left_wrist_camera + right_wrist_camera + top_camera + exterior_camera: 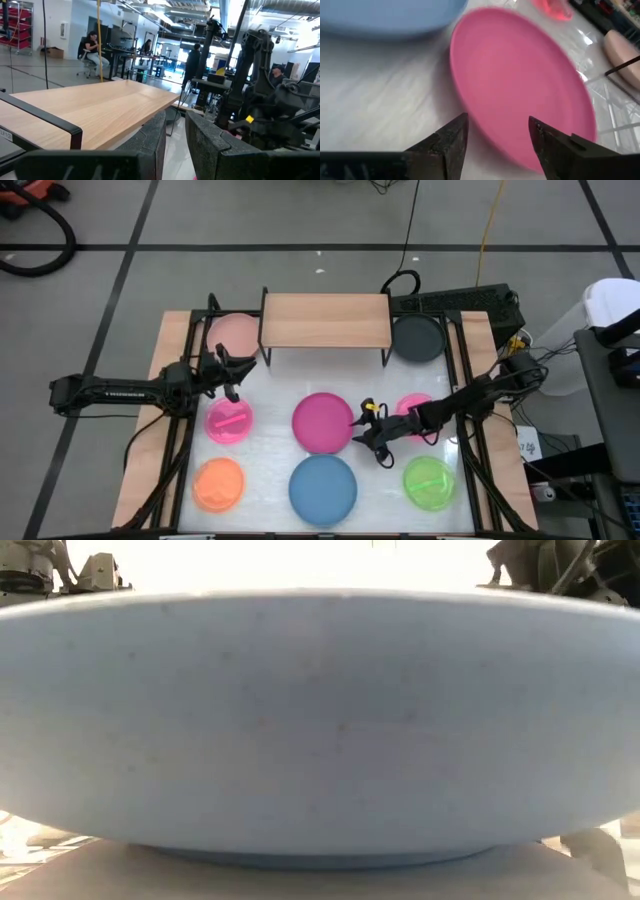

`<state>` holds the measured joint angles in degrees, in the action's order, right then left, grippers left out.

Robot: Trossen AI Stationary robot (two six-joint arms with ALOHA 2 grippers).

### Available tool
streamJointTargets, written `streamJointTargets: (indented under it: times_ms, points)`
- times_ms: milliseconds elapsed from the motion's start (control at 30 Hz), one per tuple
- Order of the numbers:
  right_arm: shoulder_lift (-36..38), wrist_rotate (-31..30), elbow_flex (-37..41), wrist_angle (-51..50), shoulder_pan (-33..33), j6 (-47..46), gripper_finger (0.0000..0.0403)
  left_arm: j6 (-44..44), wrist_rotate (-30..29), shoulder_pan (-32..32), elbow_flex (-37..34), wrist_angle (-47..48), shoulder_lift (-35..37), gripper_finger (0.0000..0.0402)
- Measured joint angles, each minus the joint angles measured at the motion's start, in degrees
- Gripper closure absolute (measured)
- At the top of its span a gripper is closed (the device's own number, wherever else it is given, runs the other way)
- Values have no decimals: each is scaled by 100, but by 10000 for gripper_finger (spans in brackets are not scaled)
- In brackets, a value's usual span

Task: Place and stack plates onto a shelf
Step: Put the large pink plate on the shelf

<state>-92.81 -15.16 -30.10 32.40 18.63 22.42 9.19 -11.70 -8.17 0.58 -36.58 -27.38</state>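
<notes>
The wooden-topped shelf (325, 320) stands at the table's far middle; it also shows in the left wrist view (95, 107). The large magenta plate (322, 422) lies flat at the table's centre and the blue plate (323, 488) lies near of it. My right gripper (362, 425) is open, low at the magenta plate's right rim (485, 135), its fingers on either side of the rim. I cannot tell if they touch it. My left gripper (238, 370) is slightly open and empty. It is raised to about shelf-top height (175, 145), left of the shelf.
A pale pink plate (232, 335) lies left of the shelf and a dark grey one (417, 338) right of it. Small plates: hot pink (229, 421), hot pink (415, 408) under my right arm, orange (219, 484), green (430, 482). The blue plate (320, 720) fills the low view.
</notes>
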Motion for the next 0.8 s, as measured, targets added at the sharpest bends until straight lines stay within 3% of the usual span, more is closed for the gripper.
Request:
streamJointTargets:
  times_ms: [467,800]
  points:
    - [-753,-267,-12,653,-55,80,243,0,0,-1,0,0,1,323]
    - [-731,-262,-5,592,-101,169,356,0,0,-1,2,-2,2,323]
